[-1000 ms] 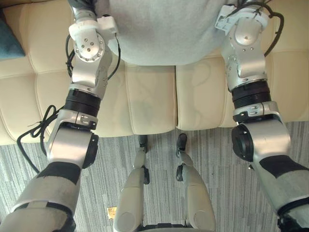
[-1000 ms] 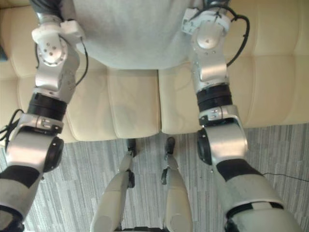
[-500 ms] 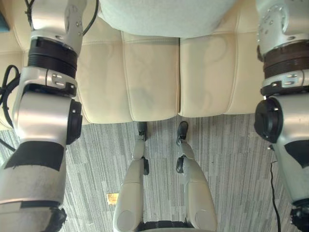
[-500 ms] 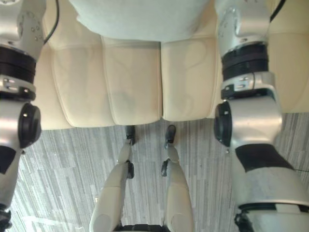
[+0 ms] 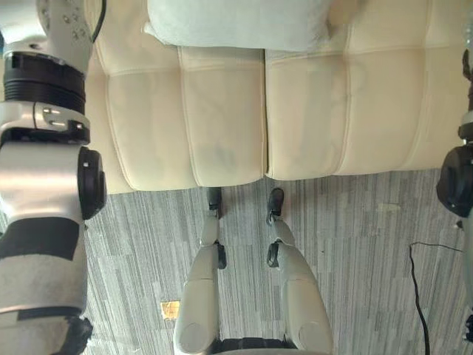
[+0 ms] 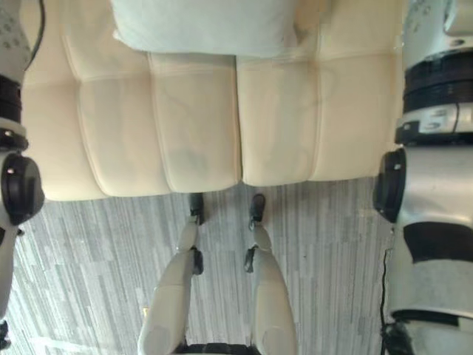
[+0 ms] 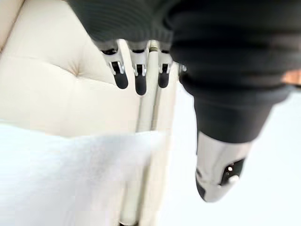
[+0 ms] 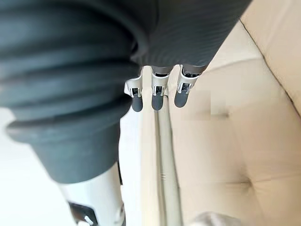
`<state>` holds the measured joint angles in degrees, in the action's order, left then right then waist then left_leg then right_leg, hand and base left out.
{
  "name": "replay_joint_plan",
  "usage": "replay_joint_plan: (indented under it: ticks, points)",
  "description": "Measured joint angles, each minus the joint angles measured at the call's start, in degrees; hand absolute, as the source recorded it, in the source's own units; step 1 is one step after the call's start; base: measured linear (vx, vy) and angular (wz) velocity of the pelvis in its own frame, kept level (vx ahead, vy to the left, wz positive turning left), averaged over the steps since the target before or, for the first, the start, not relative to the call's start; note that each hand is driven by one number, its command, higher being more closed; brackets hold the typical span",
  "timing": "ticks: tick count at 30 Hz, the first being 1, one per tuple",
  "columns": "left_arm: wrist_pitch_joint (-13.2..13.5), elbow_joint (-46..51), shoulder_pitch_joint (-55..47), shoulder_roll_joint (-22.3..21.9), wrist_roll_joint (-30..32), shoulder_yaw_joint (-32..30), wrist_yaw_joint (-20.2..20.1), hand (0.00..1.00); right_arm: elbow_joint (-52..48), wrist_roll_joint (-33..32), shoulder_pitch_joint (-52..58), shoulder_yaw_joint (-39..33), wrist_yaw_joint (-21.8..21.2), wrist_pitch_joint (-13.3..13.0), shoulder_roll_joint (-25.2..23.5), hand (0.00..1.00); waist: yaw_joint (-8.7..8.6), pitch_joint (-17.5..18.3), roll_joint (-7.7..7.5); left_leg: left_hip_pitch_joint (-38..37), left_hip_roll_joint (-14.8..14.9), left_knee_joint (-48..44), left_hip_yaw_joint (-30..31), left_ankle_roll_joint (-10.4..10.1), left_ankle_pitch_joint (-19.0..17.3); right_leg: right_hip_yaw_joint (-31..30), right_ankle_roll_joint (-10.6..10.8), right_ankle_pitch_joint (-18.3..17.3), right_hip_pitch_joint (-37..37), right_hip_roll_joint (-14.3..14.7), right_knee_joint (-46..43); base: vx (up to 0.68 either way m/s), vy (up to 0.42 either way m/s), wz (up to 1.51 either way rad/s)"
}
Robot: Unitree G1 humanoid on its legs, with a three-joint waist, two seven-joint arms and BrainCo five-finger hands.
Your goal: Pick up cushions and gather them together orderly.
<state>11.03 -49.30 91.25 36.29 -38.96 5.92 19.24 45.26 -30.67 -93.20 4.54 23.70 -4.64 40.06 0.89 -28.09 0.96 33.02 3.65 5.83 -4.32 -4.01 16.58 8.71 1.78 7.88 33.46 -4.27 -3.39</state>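
Trouble is most likely being stored up in the grip itself. The pale cushion [image 5: 236, 22] is lying on the cream sofa [image 5: 222, 118] between the two hands, and it is being held by neither. The left hand [image 7: 137, 75] is being carried with its fingers straight and side by side and its thumb [image 7: 218, 174] set apart, so nothing is being pinched. A corner of the cushion is showing near this hand, clear of the fingertips. The right hand [image 8: 156, 94] is being held the same way, loosely straight and empty, with a scrap of the cushion showing past it.

If the soft cushion is squeezed from one hand's side only, it is probably going to be folded or pushed away toward the other hand. If the hands are closed unevenly, it is likely to be lifted tilted and let slip. Straight fingers being driven in low could also be caught in the sofa's tufted seams [image 5: 264, 111] instead of going under the fabric.

Behind both hands, toward the robot, the seat's front edge [image 5: 222, 181] is giving way to grey carpet [image 5: 355, 244], so a cushion dropped there is being risked over that edge. Bare seat is lying open beyond the outer side of the right hand, so room for sideways moves is being offered. Ahead of the fingertips the way is being closed by the sofa's upholstery.
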Motion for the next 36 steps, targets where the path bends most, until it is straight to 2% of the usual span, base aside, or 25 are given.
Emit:
replay_joint_plan:
  ticks: [3,5,8,10,12,13,15,17,20,21,22,24,26,29,32,36]
  points:
    - [0.3,2.71,-1.84,-0.02,-0.66,-0.54,-0.7,0.0,-3.41,-0.84,3.15,-2.05,0.08,-0.31,0.19,0.0,0.05,0.0,0.0,-0.93,0.35,0.02,0.15,-0.25,-0.24,0.15,-0.41,0.28,-1.55,0.39,1.03,0.0,0.0,0.0]
    - [1.34,7.76,-6.55,-0.05,-0.67,-1.91,-0.56,0.0,-7.21,-0.85,6.66,-3.09,0.87,-0.91,0.24,0.0,0.36,0.41,0.06,-1.28,0.57,0.03,0.18,-0.9,-1.13,0.14,-0.43,0.28,-1.98,0.6,1.29,0.0,0.0,0.0]
    - [2.18,14.63,-14.3,-1.63,-0.45,-4.1,-0.27,0.0,-13.32,-0.73,13.12,-5.16,1.19,-1.33,0.12,0.0,0.56,0.32,0.14,-3.02,0.66,0.03,0.36,-0.14,-0.66,0.27,-0.76,0.48,-4.12,0.84,2.03,0.01,0.002,0.03]
    - [2.63,18.28,-24.7,-5.1,0.28,-4.58,0.6,0.0,-18.14,-0.02,23.24,-5.54,1.0,-1.97,-1.56,0.0,0.5,3.66,0.28,-3.89,0.6,0.05,0.67,-1.05,-2.22,0.1,-0.25,-1.51,-4.83,0.83,1.2,0.06,0.001,0.1]
    - [2.98,24.39,-36.78,-10.49,2.31,-6.83,0.77,0.0,-24.09,2.19,34.69,-8.59,0.19,-2.81,-5.21,0.0,0.47,4.58,0.38,-5.73,0.47,0.04,1.26,-1.23,-2.51,0.08,-0.17,-3.12,-5.87,0.56,-0.56,0.1,-0.002,0.06]
    - [3.08,25.39,-39.24,-11.97,2.98,-7.18,0.77,0.0,-24.89,2.75,37.3,-9.55,-0.26,-2.97,-6.26,0.0,0.46,4.58,0.39,-6.12,0.39,0.03,1.46,-1.22,-2.49,0.13,-0.21,-3.34,-6.26,0.52,-0.75,0.11,-0.009,0.11]
    - [2.84,27.5,-51.37,-19.19,6.67,-7.21,0.58,0.0,-26.18,5.43,49.85,-13.26,-2.15,-2.77,-12.73,0.0,0.35,4.58,0.38,-8.25,-0.12,0.02,2.02,-1.22,-2.48,0.21,-0.11,-4.0,-8.55,0.5,-0.93,0.13,-0.02,0.12]
    - [1.98,27.69,-57.82,-22.7,8.73,-7.06,0.09,0.0,-26.19,7.49,55.96,-14.13,-3.5,-2.46,-16.71,0.0,0.2,4.58,0.39,-9.35,-0.34,0.02,2.3,-1.22,-2.48,0.17,-0.15,-4.43,-9.61,0.44,-0.93,0.11,-0.037,0.04]
    - [-0.44,27.63,-71.98,-29.64,13.1,-6.02,-3.53,0.0,-26.67,12.81,71.45,-15.16,-7.88,-1.84,-26.89,0.0,-0.08,4.7,0.33,-12.86,-0.49,0.03,3.24,-1.22,-2.53,0.37,-0.12,-5.67,-13.47,0.31,-1.0,0.07,-0.049,0.09]
    - [-0.72,27.57,-74.22,-30.37,14.04,-5.78,-4.07,0.0,-26.67,13.34,73.97,-15.18,-8.51,-1.69,-28.35,0.0,-0.09,4.89,0.36,-13.49,-0.47,0.03,3.28,-1.17,-2.81,0.37,-0.2,-6.29,-14.02,0.3,-1.24,0.04,-0.052,0.05]
    - [-1.5,26.5,-79.89,-31.56,16.57,-5.25,-6.05,0.0,-26.6,15.48,80.36,-15.2,-10.3,-1.15,-31.63,0.0,0.02,6.22,0.95,-15.14,0.36,0.03,3.25,-0.22,-5.57,0.43,-0.23,-7.64,-14.99,0.85,-2.5,0.0,0.0,0.0]
    - [-2.49,23.38,-83.74,-31.78,18.81,-4.85,-7.58,0.0,-26.5,17.46,85.82,-15.23,-11.64,-0.85,-34.1,0.0,0.16,8.19,0.93,-16.45,0.43,0.04,3.13,-0.74,-6.07,0.48,-0.17,-8.41,-15.85,0.74,-3.38,0.01,-0.012,0.02]
    - [-3.66,17.51,-90.14,-33.16,21.45,-6.14,-9.46,0.0,-25.45,20.15,94.02,-15.22,-13.28,-0.37,-36.77,0.0,0.48,13.36,0.83,-18.72,0.57,0.06,2.84,-0.71,-7.05,0.54,0.29,-9.76,-18.06,0.57,-3.36,0.04,-0.016,0.0]
    - [-4.84,8.93,-94.72,-33.83,25.69,-8.03,-10.94,0.0,-18.52,22.87,98.45,-15.46,-14.44,-0.24,-37.66,0.0,0.58,18.09,0.76,-22.39,0.54,0.11,2.5,-0.43,-8.16,0.49,0.77,-10.61,-22.07,0.49,-2.24,0.06,0.009,-0.02]
    - [-5.4,2.32,-96.54,-34.29,29.57,-9.57,-11.75,0.0,-11.26,24.57,99.62,-15.67,-15.12,0.01,-37.81,0.0,0.58,20.78,0.74,-24.17,0.58,0.4,2.3,-0.41,-8.52,0.35,0.93,-10.59,-24.3,0.63,-1.05,0.01,0.002,0.0]
    - [-5.95,-3.4,-97.23,-34.47,33.66,-11.18,-11.67,0.0,-2.75,25.04,99.63,-17.17,-15.84,0.66,-37.92,0.0,0.58,22.23,0.48,-25.52,0.56,0.41,2.03,-0.39,-8.63,0.02,1.25,-10.39,-25.98,0.69,-0.19,0.0,0.0,0.0]
